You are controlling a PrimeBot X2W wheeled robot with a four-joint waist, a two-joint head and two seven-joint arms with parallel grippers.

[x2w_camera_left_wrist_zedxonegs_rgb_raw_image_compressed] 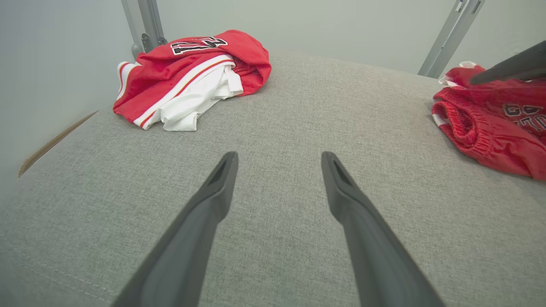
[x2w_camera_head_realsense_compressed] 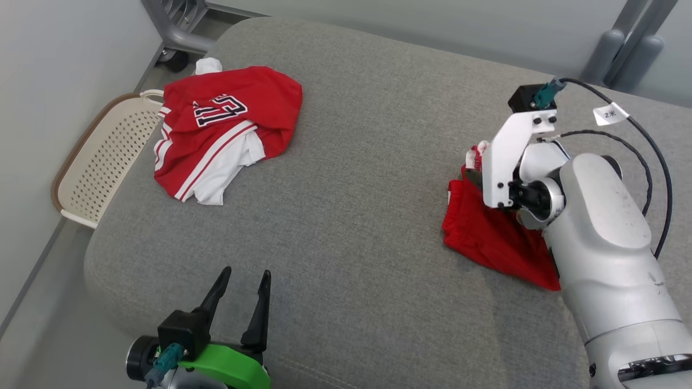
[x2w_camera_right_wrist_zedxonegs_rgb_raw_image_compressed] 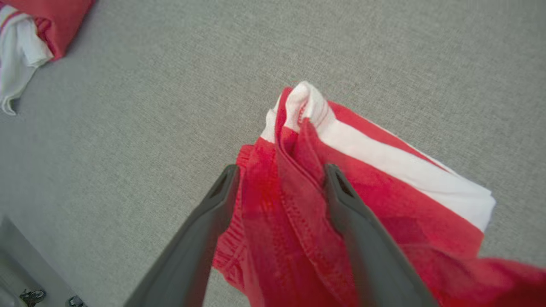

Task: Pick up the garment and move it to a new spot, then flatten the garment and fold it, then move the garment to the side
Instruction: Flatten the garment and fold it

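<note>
Head view: red-and-white jersey (x2w_camera_head_realsense_compressed: 227, 129) heaped far left on the grey cushion (x2w_camera_head_realsense_compressed: 367, 162), left hand (x2w_camera_head_realsense_compressed: 246, 273) open below it; at right, crumpled red shorts (x2w_camera_head_realsense_compressed: 486, 237) lie under the open right hand (x2w_camera_right_wrist_zedxonegs_rgb_raw_image_compressed: 281, 170), whose fingers (x2w_camera_right_wrist_zedxonegs_rgb_raw_image_compressed: 354, 221) straddle a raised fold that could snag on lifting

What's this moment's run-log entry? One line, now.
right tool: open, astride red garment | left tool: open, over grey cushion | numbered jersey: crumpled, far-left corner
</note>
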